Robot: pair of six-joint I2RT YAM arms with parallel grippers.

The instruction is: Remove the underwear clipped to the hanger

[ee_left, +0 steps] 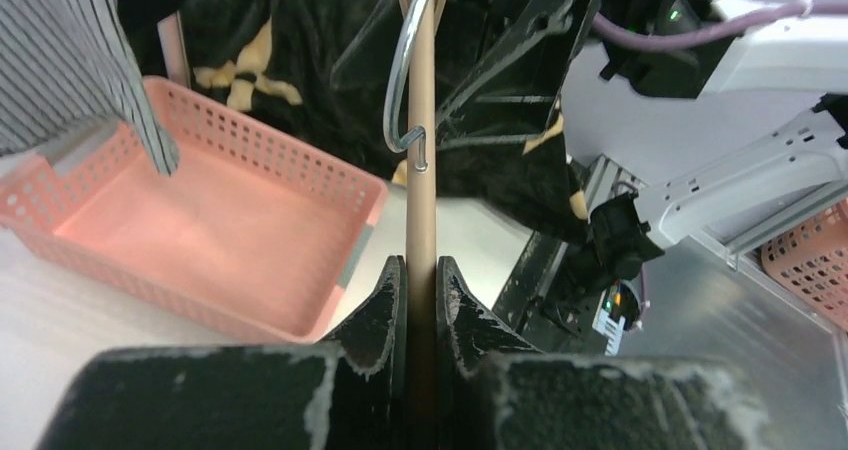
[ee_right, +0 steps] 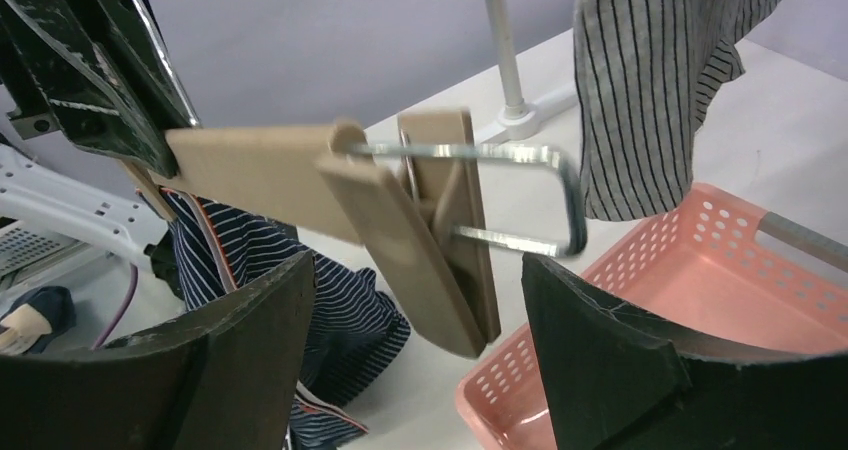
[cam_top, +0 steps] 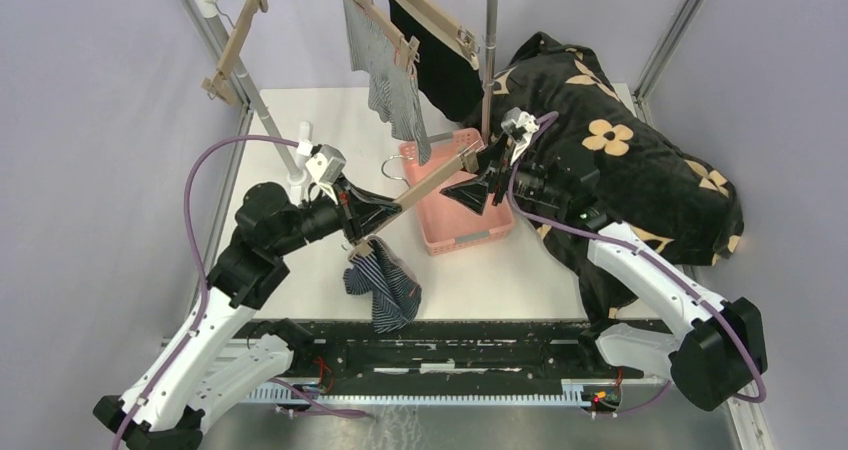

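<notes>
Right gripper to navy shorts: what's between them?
The hanger bar, clamped by the left gripper beside the shorts; its far clip sits inside the open right gripper. Top view shows it.

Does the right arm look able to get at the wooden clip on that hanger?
Likely yes: the right gripper is open, the clip sits right between its fingers, and the left gripper clamps the hanger.
</notes>
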